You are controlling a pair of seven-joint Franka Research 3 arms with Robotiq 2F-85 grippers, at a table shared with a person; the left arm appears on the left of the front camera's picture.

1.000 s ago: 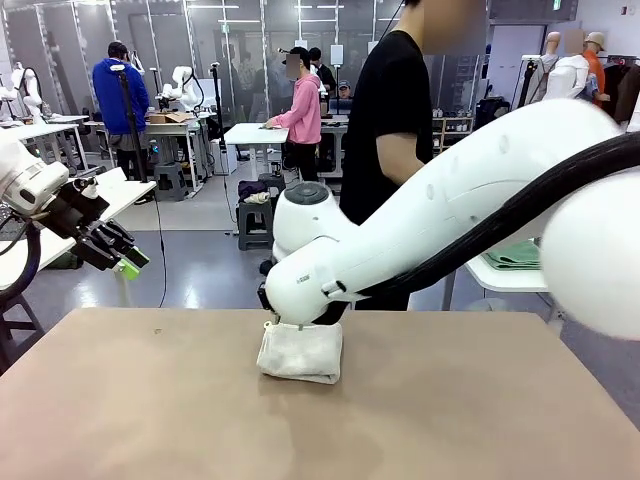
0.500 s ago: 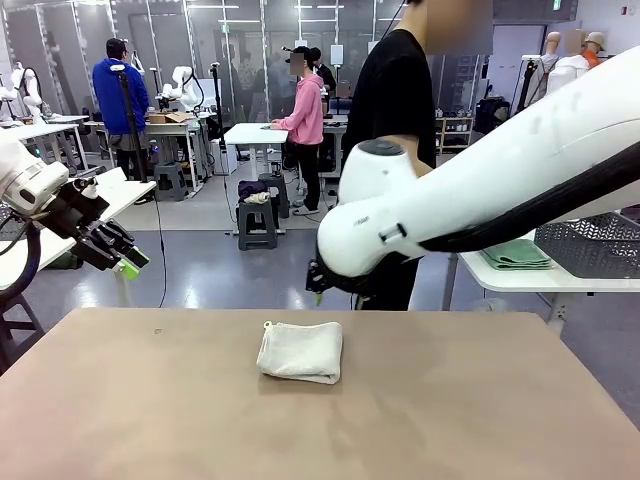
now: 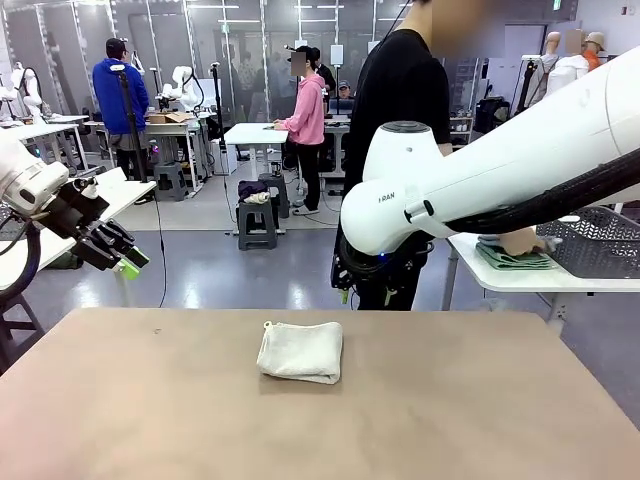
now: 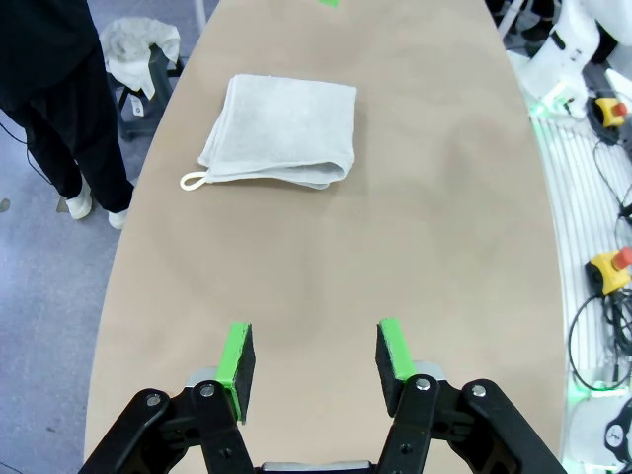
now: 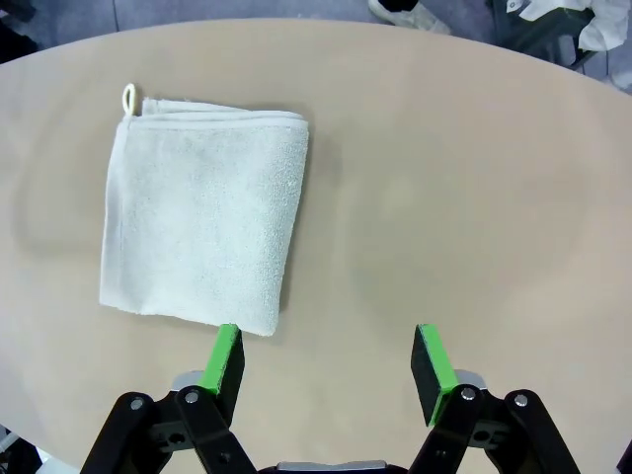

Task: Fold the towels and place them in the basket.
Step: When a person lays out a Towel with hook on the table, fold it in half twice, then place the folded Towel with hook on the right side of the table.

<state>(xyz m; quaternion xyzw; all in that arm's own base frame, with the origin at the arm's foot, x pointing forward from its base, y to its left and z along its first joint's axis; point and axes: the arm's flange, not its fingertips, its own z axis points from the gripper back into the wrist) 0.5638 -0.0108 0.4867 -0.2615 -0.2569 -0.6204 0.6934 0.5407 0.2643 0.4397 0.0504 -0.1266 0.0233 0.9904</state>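
Observation:
A folded off-white towel (image 3: 300, 351) lies flat on the tan table (image 3: 450, 410), a little left of its middle and toward the far edge. It has a small hanging loop at one corner. My right gripper (image 5: 326, 360) hangs open and empty above the table, just beside the towel (image 5: 202, 237) and clear of it. Off the table's left side my left gripper (image 3: 120, 258) is raised, and its jaws (image 4: 316, 355) stand open with nothing between them, far from the towel (image 4: 281, 133). The dark grey mesh basket (image 3: 600, 238) stands on a white side table at the right.
A person in black (image 3: 395, 110) stands at the far side of the table, with a hand (image 3: 522, 241) on a folded green towel (image 3: 512, 258) next to the basket. My right arm (image 3: 500, 170) spans the right half of the front view.
My right gripper has let go of the folded towel, opened, and risen up and to the right. The towel stays flat on the table. The left arm has not moved.

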